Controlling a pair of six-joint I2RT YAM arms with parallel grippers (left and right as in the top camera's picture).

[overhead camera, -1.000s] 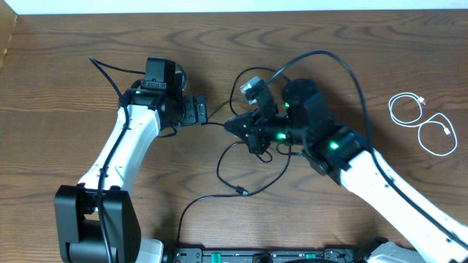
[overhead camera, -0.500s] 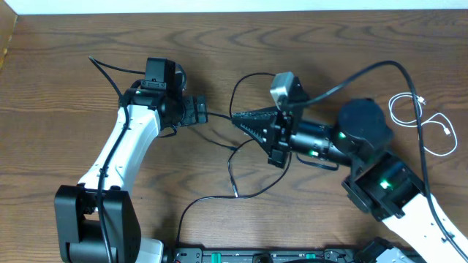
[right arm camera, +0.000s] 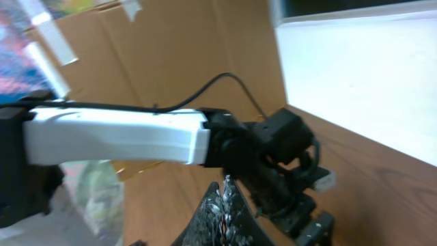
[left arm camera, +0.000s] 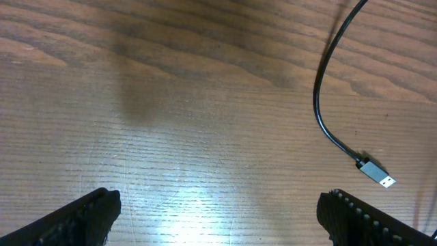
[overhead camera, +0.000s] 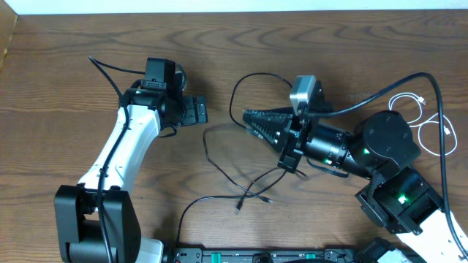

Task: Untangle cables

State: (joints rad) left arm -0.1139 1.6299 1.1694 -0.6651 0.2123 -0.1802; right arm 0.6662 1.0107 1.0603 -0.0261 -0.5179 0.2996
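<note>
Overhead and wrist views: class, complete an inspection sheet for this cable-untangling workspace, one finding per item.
Surface: wooden table, bare grain.
Job's things: black cables loosely crossed mid-table; white cable looped apart at the right edge; one USB plug lies free.
Clutter: nothing seen.
Pincers: left pincer open, empty; right pincer shut, grip on a cable unclear.
Cables: thick black robot wire arches over the right arm.
Surroundings: cardboard box beyond the table.

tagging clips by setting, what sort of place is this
Likely a robotics lab bench: a wood-grain table, two white robot arms over loose cables, cardboard in the background.
</note>
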